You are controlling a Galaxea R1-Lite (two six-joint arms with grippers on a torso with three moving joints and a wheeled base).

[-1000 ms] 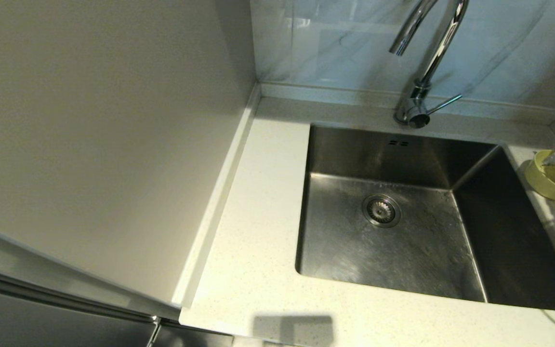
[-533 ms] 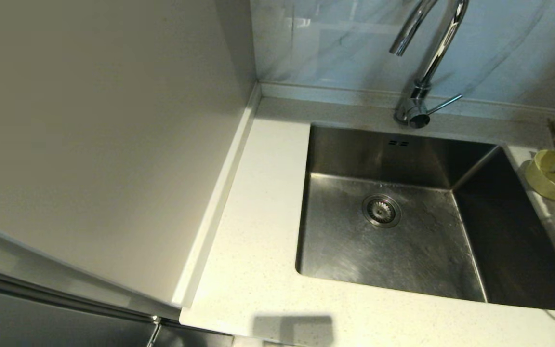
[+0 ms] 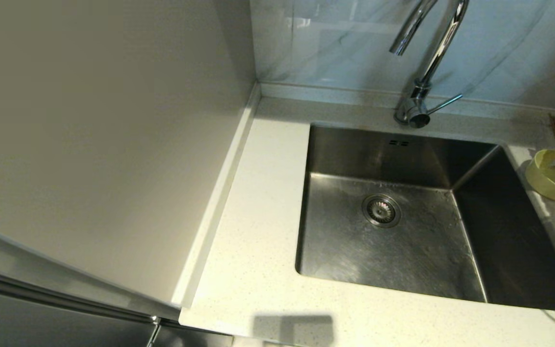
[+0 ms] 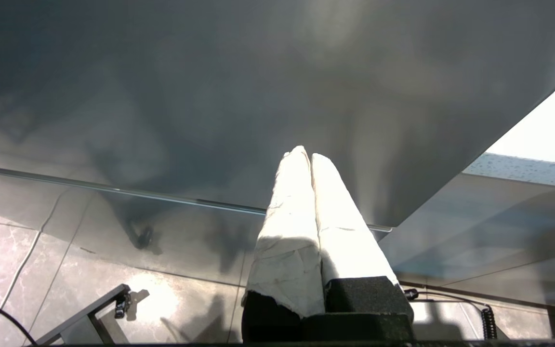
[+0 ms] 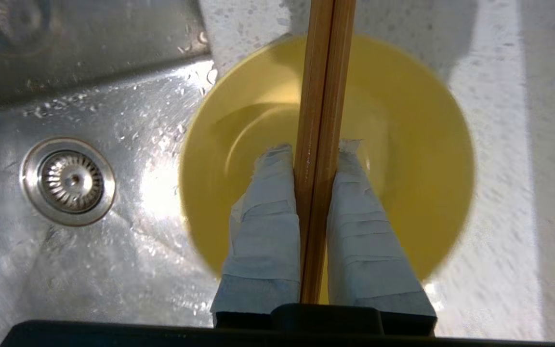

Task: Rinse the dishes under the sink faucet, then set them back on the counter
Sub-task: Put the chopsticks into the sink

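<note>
The right tool (image 5: 318, 154) pinches the chopsticks (image 5: 323, 96) between its wrapped fingers, directly above the yellow bowl (image 5: 403, 159) on the surface (image 5: 494, 193) beside the sink (image 5: 89, 96). The left tool (image 4: 310, 156), parked well away, has its fingers pressed together on nothing.

Beige wall panel (image 3: 104, 144) left; marbled backsplash (image 3: 335, 48) behind.

From the head we look forward and down on the sink (image 3: 403, 212) and counter (image 3: 258, 231). Our right wrist camera sits behind the right gripper (image 5: 320, 152) and faces straight down, close above the bowl (image 5: 403, 159) beneath the fingertips; it shares the drain strainer (image 5: 68, 180) with the head view. Our left wrist camera looks past the left gripper (image 4: 309, 156) at a dark panel (image 4: 258, 86), sharing the pale counter's edge with the head view.
</note>
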